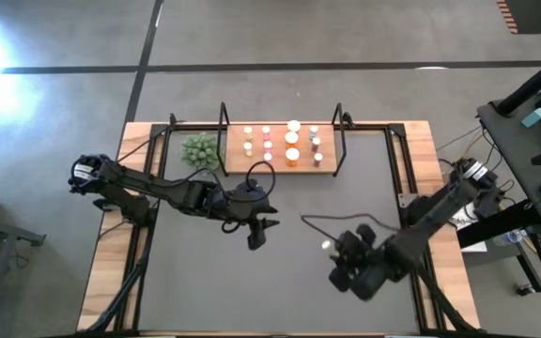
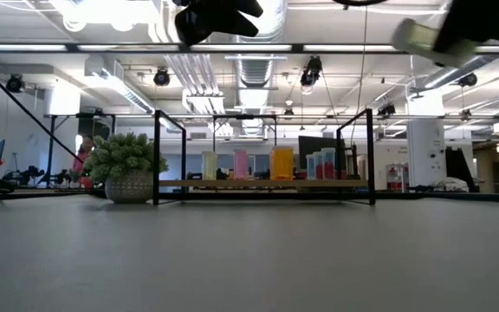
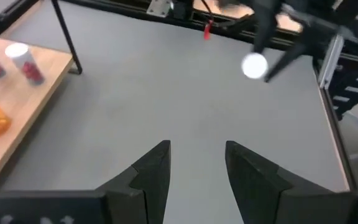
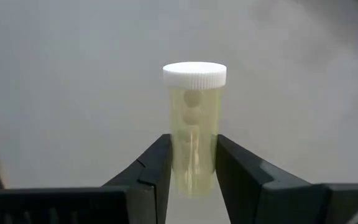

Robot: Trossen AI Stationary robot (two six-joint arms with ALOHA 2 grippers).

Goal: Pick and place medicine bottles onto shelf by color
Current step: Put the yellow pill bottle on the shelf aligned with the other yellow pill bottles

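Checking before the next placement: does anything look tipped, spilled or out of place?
Nothing stands out. The bottles on the shelf stand upright, and the right gripper holds one pale bottle above the mat.

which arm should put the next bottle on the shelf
The left. The right gripper is already shut on a pale yellow bottle, held above the mat. The left gripper is open and empty, and it sits nearer the shelf, so it can take the bottle over and place it.

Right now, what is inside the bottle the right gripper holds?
The right gripper clamps a pale yellow bottle; two round pills show through its wall. Lower contents are hidden by the fingers.
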